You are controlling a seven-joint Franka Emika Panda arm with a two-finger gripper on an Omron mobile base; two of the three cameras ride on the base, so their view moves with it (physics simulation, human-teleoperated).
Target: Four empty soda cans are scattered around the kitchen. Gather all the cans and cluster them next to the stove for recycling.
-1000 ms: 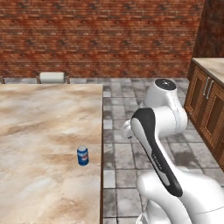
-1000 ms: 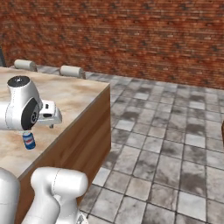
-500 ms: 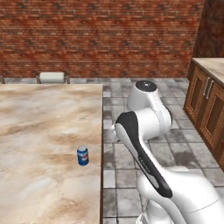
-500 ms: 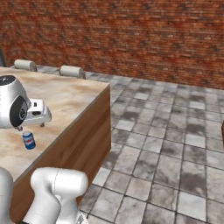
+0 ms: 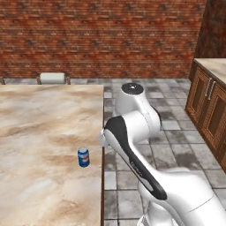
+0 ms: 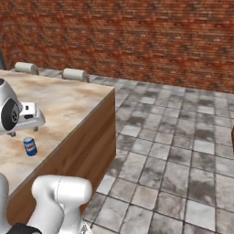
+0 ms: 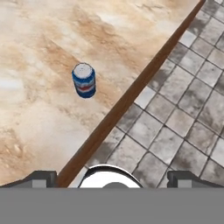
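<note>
A marble-topped island counter (image 5: 39,145) occupies the left side of the left base view. Two stool backs (image 6: 75,74) show along its far edge, in front of a red brick wall (image 5: 101,35).

One soda can (image 5: 83,157) stands upright on the counter, near the edge that faces the tiled floor (image 6: 173,155). The can is blue with a red and white band and a silver top. In the right base view the same can (image 6: 30,146) stands just below the robot's wrist. In the hand view the can (image 7: 84,80) sits upper left of centre, well apart from both fingertips (image 7: 43,178) and inboard of the wooden counter edge (image 7: 131,96).

The gripper (image 7: 112,179) hangs above the counter edge with its jaws spread fully apart and nothing between them.

At the far right of the left base view, wooden cabinets (image 5: 209,110) with a pale counter top stand against the wall.
</note>
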